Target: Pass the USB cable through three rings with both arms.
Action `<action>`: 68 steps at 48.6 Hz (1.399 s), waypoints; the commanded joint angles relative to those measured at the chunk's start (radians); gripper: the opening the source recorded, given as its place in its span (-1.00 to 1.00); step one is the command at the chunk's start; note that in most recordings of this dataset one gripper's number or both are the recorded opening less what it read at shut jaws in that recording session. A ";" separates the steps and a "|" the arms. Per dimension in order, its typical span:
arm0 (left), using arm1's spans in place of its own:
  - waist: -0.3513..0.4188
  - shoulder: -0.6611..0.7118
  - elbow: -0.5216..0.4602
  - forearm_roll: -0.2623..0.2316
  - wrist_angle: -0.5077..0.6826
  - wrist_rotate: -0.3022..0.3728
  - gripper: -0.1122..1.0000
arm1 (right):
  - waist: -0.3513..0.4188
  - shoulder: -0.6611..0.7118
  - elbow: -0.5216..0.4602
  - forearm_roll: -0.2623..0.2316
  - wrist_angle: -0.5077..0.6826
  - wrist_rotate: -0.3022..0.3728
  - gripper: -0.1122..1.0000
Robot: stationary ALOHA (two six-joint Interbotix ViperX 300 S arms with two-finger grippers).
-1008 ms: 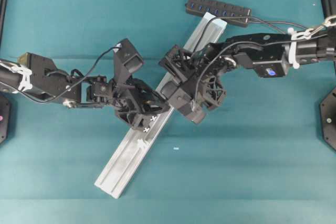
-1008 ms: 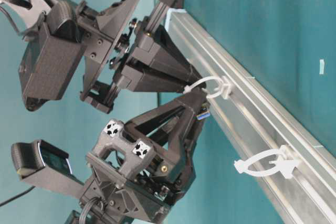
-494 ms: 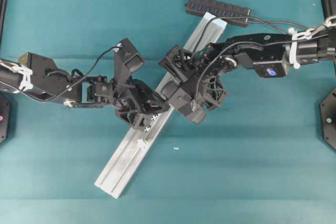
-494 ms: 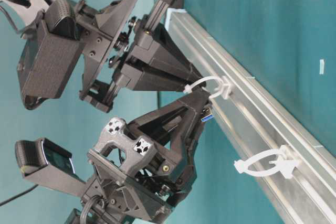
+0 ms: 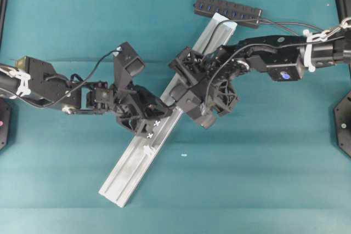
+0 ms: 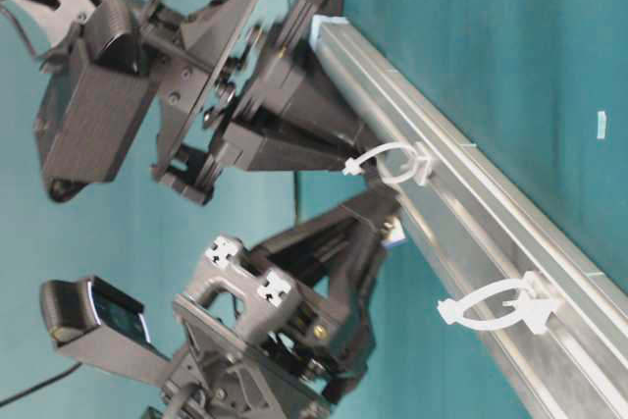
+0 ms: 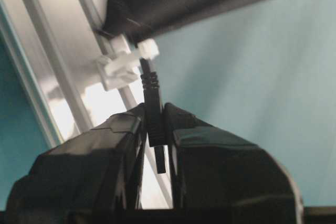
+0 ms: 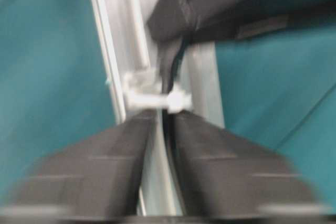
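Grippers of both arms meet over the middle of the silver rail (image 5: 164, 130), which lies diagonally on the teal bench (image 5: 258, 157) — its upper end toward the far edge beside a black multi-port hub (image 5: 227, 11), its lower end toward the near left.

Left gripper (image 7: 156, 129): the fingers (image 7: 118, 129) are clamped on the USB cable (image 7: 152, 111), gripping it by the plug's body, with the ribbed collar sticking out beyond the fingertips; the cord rises from the pinch to the white ring (image 7: 126, 62) just above it on the rail. In the overhead view this gripper (image 5: 159, 114) reaches in from the left edge of the bench and sits against the rail's left side.

Right gripper (image 8: 165, 129): the picture is blurred, but the two fingers (image 8: 131, 150) stand slightly apart with a narrow gap between them, and the thin black cord (image 8: 169, 77) runs down through that gap past the ring (image 8: 152, 95); whether the pads touch the cord cannot be told. Overhead, this gripper (image 5: 178, 100) comes from the right edge and lies across the rail.

Table-level view — two rings show on the rail: one (image 6: 392, 162) between the two grippers' tips, another (image 6: 500, 306) lower down the rail, well apart from both.
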 commanded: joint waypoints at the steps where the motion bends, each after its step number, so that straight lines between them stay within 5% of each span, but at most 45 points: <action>1: -0.012 -0.017 -0.006 0.005 -0.008 0.002 -0.58 | 0.005 -0.009 0.008 0.002 -0.028 0.023 0.41; 7: -0.020 -0.020 0.002 0.005 -0.008 0.000 -0.58 | 0.006 -0.021 0.028 0.002 -0.084 0.052 0.78; 15: -0.049 -0.031 0.021 0.005 -0.006 -0.011 -0.58 | 0.005 -0.046 0.040 0.002 -0.141 0.095 0.73; 28: -0.069 -0.077 0.091 0.005 -0.029 -0.129 -0.60 | 0.014 -0.074 0.040 0.002 -0.141 0.106 0.72; 50: -0.069 -0.080 0.081 0.005 -0.037 -0.135 -0.60 | 0.121 -0.038 0.028 0.002 -0.213 0.247 0.71; 68: -0.067 -0.081 0.077 0.003 -0.066 -0.141 -0.61 | 0.152 0.018 0.003 0.002 -0.233 0.252 0.56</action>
